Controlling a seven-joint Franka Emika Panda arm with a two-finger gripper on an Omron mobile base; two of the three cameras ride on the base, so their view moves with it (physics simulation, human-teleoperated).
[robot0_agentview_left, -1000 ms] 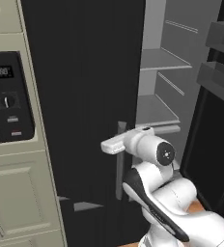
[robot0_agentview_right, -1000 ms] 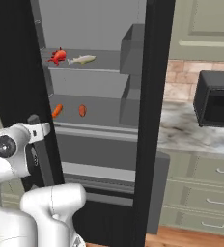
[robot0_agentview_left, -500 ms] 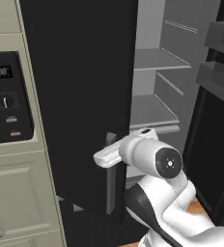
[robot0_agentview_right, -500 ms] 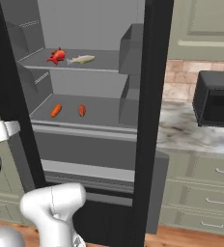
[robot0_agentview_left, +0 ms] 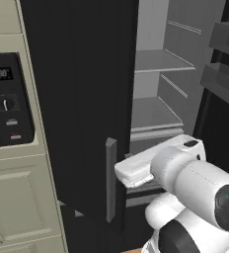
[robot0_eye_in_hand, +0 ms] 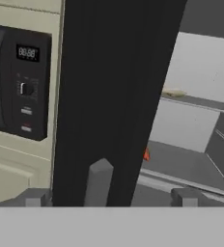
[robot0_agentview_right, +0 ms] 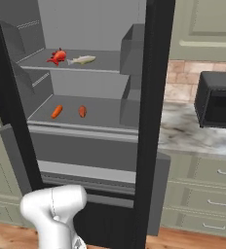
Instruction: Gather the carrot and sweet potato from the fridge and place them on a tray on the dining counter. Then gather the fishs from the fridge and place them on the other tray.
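gripper: the gripper has let go of the fridge door's grey handle. A second back the jaws were pinched on it, now they stand wide apart with the handle top poking up between the fingertips, holding nothing

door: left door of the fridge has swung further out than it was a second ago, so the shelves are properly exposed

carrot: the carrot lies on the lower shelf, left side, same spot as before

sweet potato: the sweet potato sits just beside it to the right, not touching

fishs: the red fish and the pale fish are on the shelf above, close together; can't really tell if they touch from here

hand cam: a sliver of orange peeks past the door edge, probably the sweet potato but it's too small to be sure

what it means: I reckon the door-opening step is done, nothing gathered yet, and next up is reaching in for the carrot
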